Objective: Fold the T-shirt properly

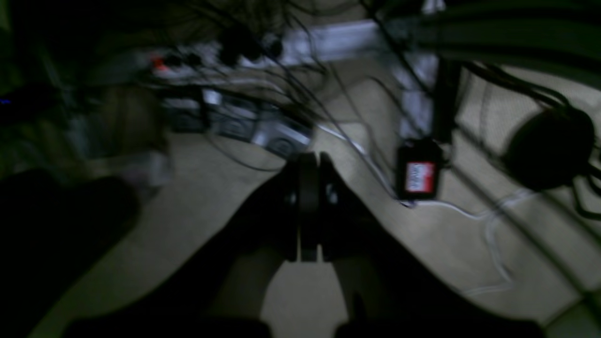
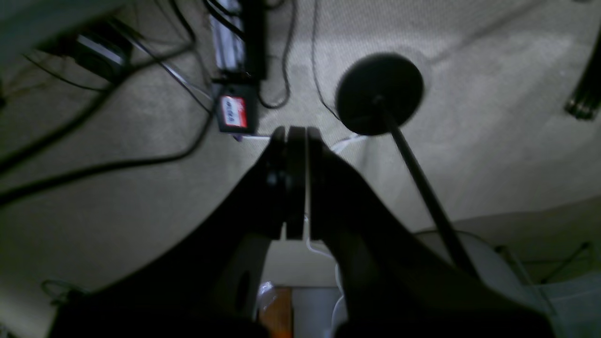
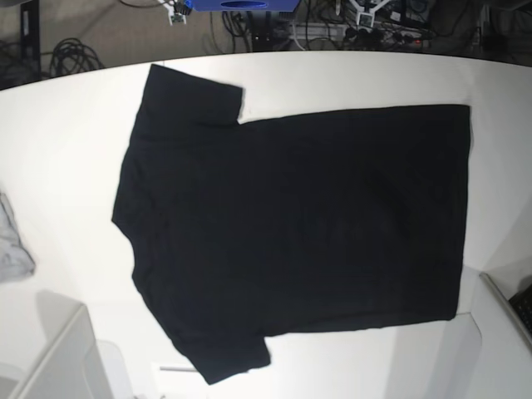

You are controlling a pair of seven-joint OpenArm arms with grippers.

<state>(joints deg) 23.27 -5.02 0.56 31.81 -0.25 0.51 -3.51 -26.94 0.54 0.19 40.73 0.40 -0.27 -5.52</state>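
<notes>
White tabletop (image 3: 66, 125) is covered by the T-shirt (image 3: 291, 233), spread flat and wholly unfolded, while the left end effector (image 1: 308, 162) and right end effector (image 2: 296, 136) are held shut, empty, off it.

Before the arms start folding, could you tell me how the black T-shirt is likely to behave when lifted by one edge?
The T-shirt lies flat with soft wrinkles on the table, so it will probably droop and drag. It looks thin, likely light. Spread wide, one pinch may bunch it.

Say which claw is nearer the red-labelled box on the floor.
Right, probably: the box sits just left of the right claw; it lies farther right of the left claw.
</notes>
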